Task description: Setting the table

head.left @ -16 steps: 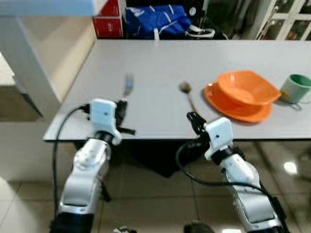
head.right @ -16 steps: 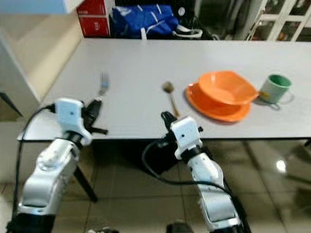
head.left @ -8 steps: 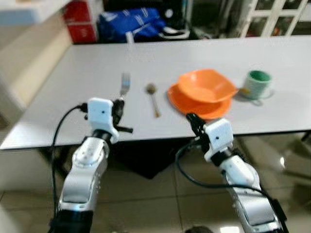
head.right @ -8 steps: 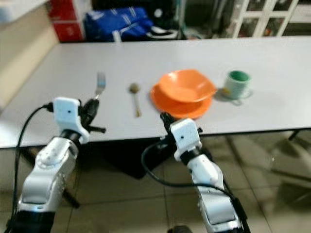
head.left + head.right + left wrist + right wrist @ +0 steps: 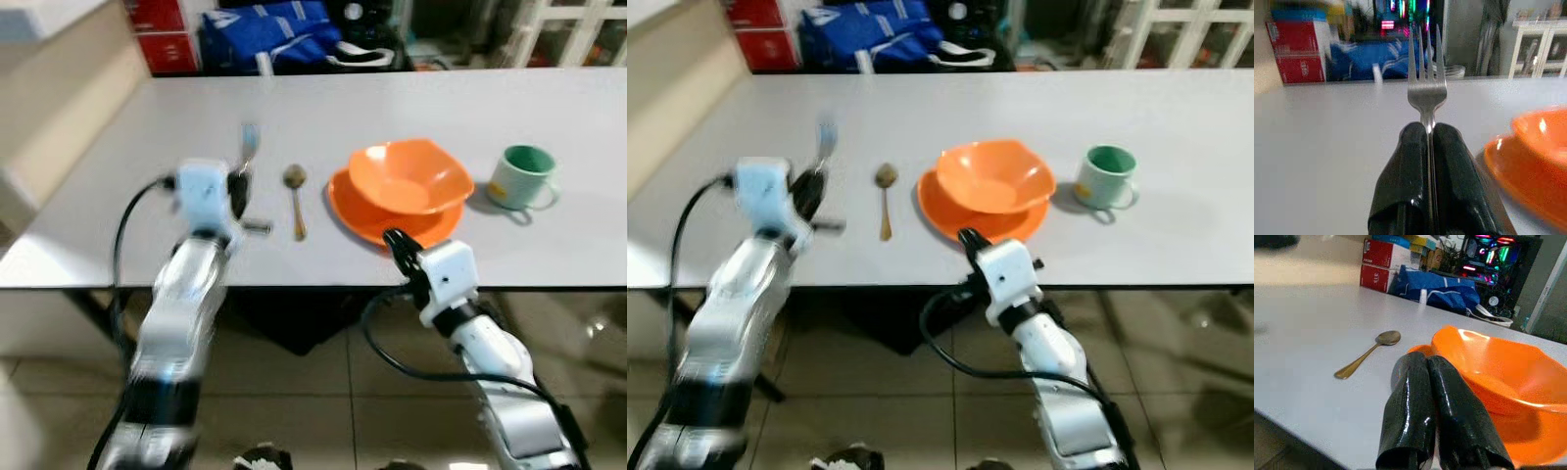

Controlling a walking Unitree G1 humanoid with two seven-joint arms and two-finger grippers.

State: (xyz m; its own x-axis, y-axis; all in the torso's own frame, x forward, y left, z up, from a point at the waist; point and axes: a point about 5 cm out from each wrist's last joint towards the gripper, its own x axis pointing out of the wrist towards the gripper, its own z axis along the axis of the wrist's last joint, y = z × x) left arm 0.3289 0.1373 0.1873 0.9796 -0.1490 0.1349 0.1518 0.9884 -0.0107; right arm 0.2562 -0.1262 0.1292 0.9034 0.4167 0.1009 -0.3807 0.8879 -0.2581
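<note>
Checking the left gripper (image 5: 1427, 142) first, we find its two glossy black fingers pressed together on the handle of a metal fork (image 5: 1427, 81). The handle runs straight down the seam between the fingers, and the neck and tines stand out beyond the fingertips. The fork is plain polished steel. In the head views it is held above the left part of the grey table (image 5: 411, 98), tines pointing away from the robot, and that arm is blurred.

We note the right gripper (image 5: 1427, 363) with its fingers clenched flat against each other and nothing between them. It sits at the near edge of the table, just in front of the orange plate (image 5: 358, 211).

On the table we record a brass-coloured spoon (image 5: 295, 199), slim-handled with a small oval bowl, lying flat between the held fork and the plate, bowl end away from the robot. A smooth orange bowl (image 5: 409, 176) with a wavy, roughly squared rim rests on the matching round plate. A pale green mug (image 5: 521, 176) stands upright just right of the plate, apart from it, with its handle toward the near side.

Beyond the far edge we see a blue bag (image 5: 279, 34) and red boxes (image 5: 162, 34). The table top is matt and smooth; the floor is glossy tile.
</note>
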